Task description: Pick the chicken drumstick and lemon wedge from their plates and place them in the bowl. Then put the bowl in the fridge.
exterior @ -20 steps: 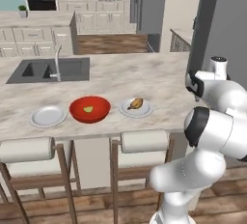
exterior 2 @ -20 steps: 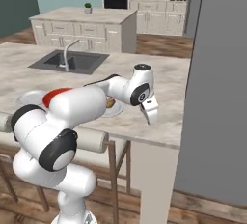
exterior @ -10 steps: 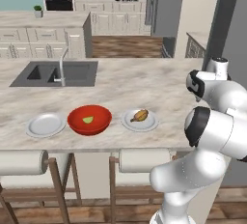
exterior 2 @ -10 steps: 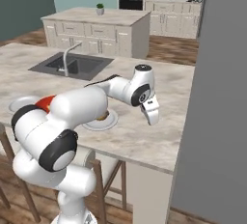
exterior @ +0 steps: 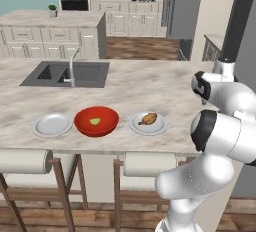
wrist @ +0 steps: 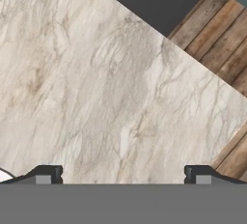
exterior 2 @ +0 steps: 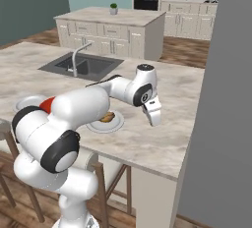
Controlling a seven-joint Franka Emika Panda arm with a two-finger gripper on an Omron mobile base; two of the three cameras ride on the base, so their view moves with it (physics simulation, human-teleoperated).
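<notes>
Claw: my claw (exterior 2: 153, 118) hangs over bare marble near the right end of the table (exterior: 150, 86), pointing down, clear of the surface. In the hand view my two dark finger tips (wrist: 46, 174) stand wide apart with nothing but marble between them, so it is released and empty.

Drumstick: the golden-brown drumstick (exterior: 148, 119) lies on the right plate (exterior: 159, 127), close to the front edge of the table, left of my claw and apart from it. In the right base view the drumstick (exterior 2: 108, 117) peeks out just past my forearm.

Lemon wedge: the yellow-green lemon wedge (exterior: 95, 122) lies inside the bowl, near its middle.

Bowl: the red bowl (exterior: 96, 121) sits near the front edge, between the two plates and just beside each.

Left plate: the left plate (exterior: 52, 125) is bare and sits toward the front left of the table.

Sink: the dark sink (exterior: 67, 73) with its tap is set into the far left part of the table, well apart from the dishes.

Fridge: the grey fridge (exterior 2: 226, 124) wall stands at the right end of the table, just beside my claw.

Stools: two padded stools (exterior: 22, 160) stand under the front edge.
</notes>
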